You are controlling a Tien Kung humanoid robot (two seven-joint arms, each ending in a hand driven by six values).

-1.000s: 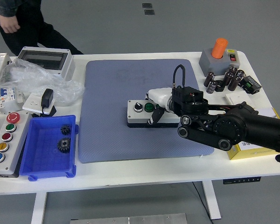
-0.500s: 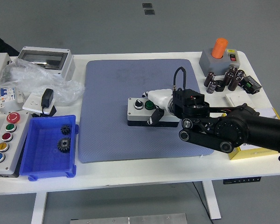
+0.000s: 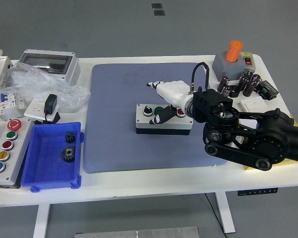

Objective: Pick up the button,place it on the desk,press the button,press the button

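A white bench [image 3: 154, 186] on a grey floor [image 3: 139, 29] carries a blue mat [image 3: 119, 144]; the right hand [image 3: 171, 94] hovers over the button box [image 3: 163, 120], fingers [image 3: 156, 84] loosely extended, holding nothing.

A white table [image 3: 139, 186] with white legs stands on a smooth grey floor [image 3: 114, 29]. Two small dark floor plates [image 3: 158, 9] lie beyond it. Lighting is even.

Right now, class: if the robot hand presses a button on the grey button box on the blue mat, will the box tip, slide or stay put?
The button box is low, wide and flat-based, so it probably won't tip. The textured blue mat likely resists sliding. Its rigid casing shouldn't flex under the right robot hand.
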